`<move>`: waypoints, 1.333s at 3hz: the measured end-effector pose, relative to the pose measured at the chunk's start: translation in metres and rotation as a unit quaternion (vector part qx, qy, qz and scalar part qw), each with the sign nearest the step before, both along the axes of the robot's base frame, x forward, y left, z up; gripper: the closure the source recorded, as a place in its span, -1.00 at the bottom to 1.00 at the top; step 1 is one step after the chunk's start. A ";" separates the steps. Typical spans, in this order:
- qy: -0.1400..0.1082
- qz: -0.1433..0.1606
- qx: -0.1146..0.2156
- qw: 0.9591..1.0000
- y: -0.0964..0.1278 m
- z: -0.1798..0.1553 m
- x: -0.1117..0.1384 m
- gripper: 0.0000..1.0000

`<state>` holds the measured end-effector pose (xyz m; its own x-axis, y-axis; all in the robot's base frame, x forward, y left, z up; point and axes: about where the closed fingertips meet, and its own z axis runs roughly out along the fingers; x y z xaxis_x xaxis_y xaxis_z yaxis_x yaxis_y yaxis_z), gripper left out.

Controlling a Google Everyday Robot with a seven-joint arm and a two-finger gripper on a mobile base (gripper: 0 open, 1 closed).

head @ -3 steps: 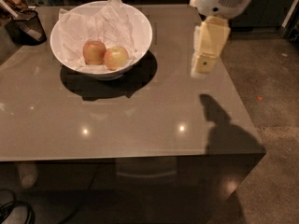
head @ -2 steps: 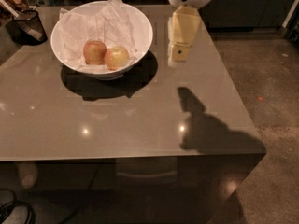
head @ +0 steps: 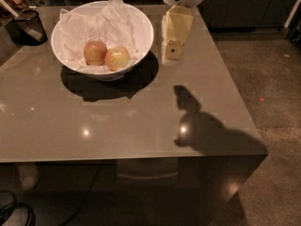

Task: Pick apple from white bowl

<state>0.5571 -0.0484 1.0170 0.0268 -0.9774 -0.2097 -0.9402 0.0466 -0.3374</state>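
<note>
Broad glossy grey surface (head: pixel 141 126) across most of the view. On its far left part, white bowl (head: pixel 146 29), lined with crumpled paper (head: pixel 106 25), in the same spot as before. Near right, dark arm shadow (head: pixel 197 126), slid slightly left. Just right of the bowl, above the surface, yellow hand (head: pixel 171 53), now closer to the rim than a moment ago; cannot tell whether wide or narrow. Far left corner, dark cup (head: pixel 28 27). Inside the bowl, unmoved: apple (head: pixel 117 58), yellow-green, right against redder apple (head: pixel 95 52) on its left.
</note>
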 end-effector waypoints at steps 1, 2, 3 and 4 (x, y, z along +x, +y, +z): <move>-0.002 0.018 0.015 1.000 0.018 0.000 0.019 -1.00; 0.006 0.033 0.027 0.999 0.034 0.000 0.038 -1.00; 0.012 0.038 0.039 0.998 0.045 0.001 0.052 -0.63; 0.018 0.037 0.050 0.998 0.051 -0.001 0.063 -0.58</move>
